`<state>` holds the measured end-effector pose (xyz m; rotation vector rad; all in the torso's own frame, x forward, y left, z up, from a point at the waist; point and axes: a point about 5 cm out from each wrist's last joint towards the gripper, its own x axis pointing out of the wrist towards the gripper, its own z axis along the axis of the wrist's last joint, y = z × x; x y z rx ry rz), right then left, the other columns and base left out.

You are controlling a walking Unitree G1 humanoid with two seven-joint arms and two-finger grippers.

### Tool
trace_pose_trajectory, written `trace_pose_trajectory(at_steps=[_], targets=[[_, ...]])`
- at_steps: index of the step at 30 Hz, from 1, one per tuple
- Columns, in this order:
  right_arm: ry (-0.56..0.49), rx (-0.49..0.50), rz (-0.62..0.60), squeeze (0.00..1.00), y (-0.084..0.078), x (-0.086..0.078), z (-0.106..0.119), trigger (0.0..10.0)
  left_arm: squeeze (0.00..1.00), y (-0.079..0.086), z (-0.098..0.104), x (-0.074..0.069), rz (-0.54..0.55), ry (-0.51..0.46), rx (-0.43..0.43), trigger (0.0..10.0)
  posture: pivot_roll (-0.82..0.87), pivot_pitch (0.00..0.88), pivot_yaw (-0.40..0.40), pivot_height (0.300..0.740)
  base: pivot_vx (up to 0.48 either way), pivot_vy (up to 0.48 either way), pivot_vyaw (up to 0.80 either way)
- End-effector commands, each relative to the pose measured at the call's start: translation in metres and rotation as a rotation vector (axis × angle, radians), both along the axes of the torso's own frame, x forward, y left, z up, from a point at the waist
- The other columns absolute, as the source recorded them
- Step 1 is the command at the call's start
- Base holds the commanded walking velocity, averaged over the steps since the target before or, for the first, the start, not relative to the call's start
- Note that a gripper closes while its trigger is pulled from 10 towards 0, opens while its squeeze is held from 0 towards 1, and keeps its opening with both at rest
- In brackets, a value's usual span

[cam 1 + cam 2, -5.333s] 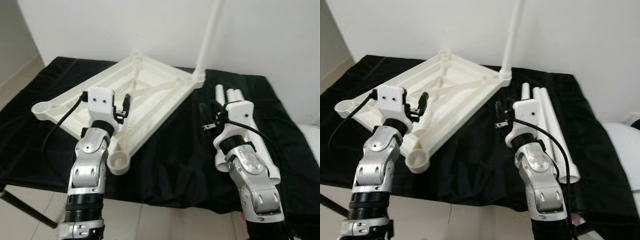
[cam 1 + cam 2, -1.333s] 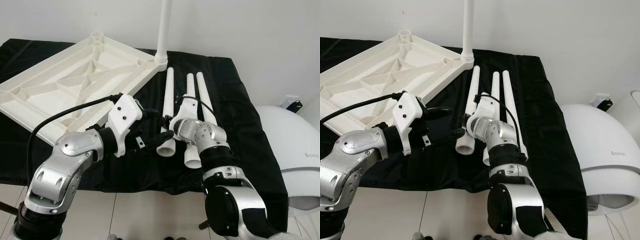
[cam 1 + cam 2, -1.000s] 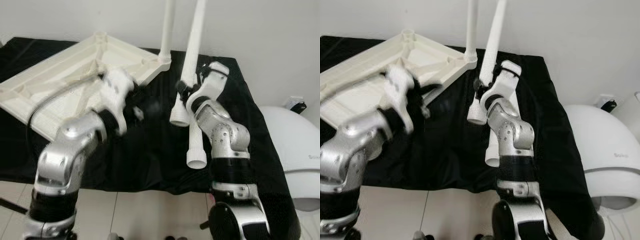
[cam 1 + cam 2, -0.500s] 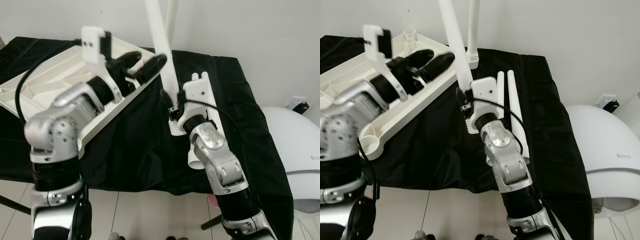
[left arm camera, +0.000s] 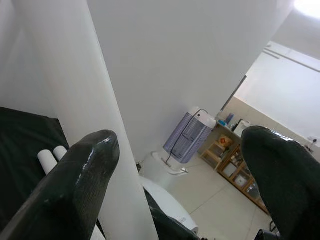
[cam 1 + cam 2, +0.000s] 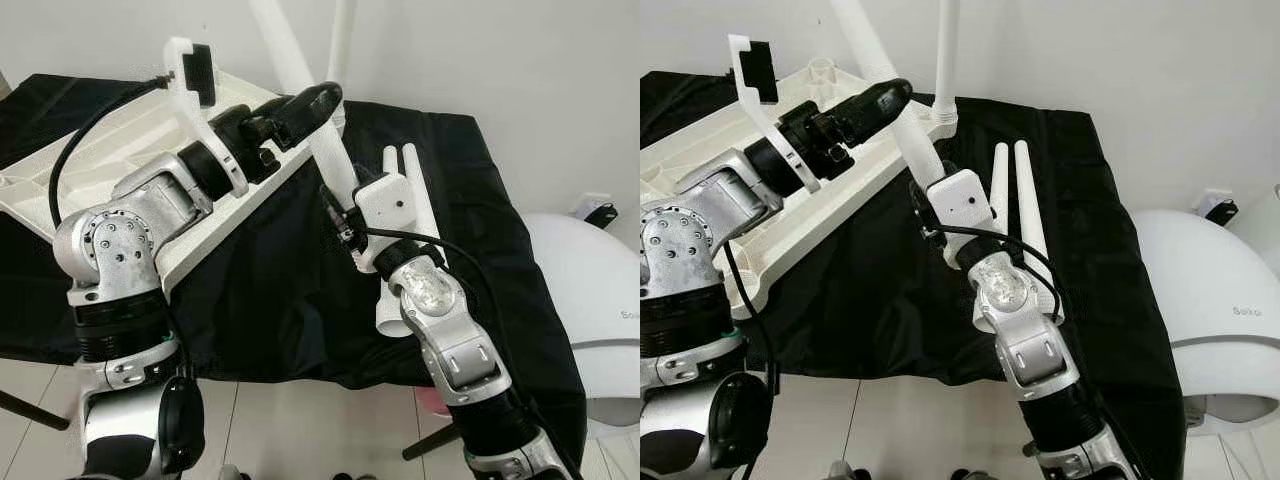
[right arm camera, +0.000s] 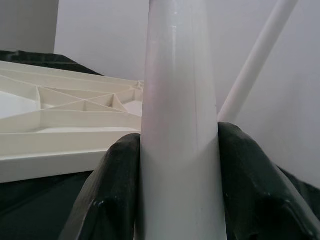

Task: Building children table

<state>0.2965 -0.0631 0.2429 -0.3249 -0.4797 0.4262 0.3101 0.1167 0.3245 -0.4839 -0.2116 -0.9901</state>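
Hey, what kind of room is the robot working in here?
Probably a room in a home: tiled floor, a plain white wall, and a white fan heater standing near wooden shelves. The black-draped table looks improvised.

Bright, even indoor light, soft shadows; wrist views slightly blurred up close.

A thick white table leg (image 7: 177,125) stands upright between the two black fingers (image 7: 112,195) of the right hand (image 7: 179,187), both pressed against its sides. Behind it lies the white ribbed table top panel (image 7: 65,127) on black cloth (image 7: 35,192). A second, thinner white leg (image 7: 257,62) slants up against the pale wall (image 7: 100,35).
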Motion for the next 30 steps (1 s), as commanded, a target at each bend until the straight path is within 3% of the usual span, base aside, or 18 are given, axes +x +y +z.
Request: trace_pose_trajectory(at_steps=[1, 3, 10, 25, 30], targets=[[-0.124, -0.005, 0.092, 0.0, 0.015, -0.016, 0.013, 10.0, 0.0, 0.002, -0.005, 0.01, 0.112, 0.113, 0.007, 10.0, 0.0, 0.128, -0.002, 0.74, 0.0, 0.0, 0.0], [-0.151, -0.001, 0.028, 0.0, 0.009, -0.013, 0.016, 10.0, 0.0, 0.007, -0.007, 0.011, 0.138, 0.127, 0.008, 10.0, 0.0, 0.128, -0.003, 0.74, 0.0, 0.0, 0.0], [-0.144, 0.02, -0.012, 0.0, 0.001, -0.009, 0.017, 10.0, 0.0, 0.019, -0.008, 0.005, 0.17, 0.117, 0.029, 10.0, 0.01, 0.125, -0.003, 0.74, 0.0, 0.0, 0.0], [-0.162, 0.045, -0.002, 0.0, 0.002, -0.008, 0.023, 10.0, 0.0, 0.023, -0.014, 0.003, 0.203, 0.117, 0.063, 10.0, 0.01, 0.12, -0.009, 0.74, 0.0, 0.0, 0.0], [-0.105, 0.031, 0.077, 0.0, 0.012, -0.012, 0.015, 10.0, 0.0, 0.008, 0.001, -0.01, 0.067, -0.004, -0.002, 10.0, 0.01, 0.117, -0.005, 0.74, 0.0, 0.0, 0.0]])
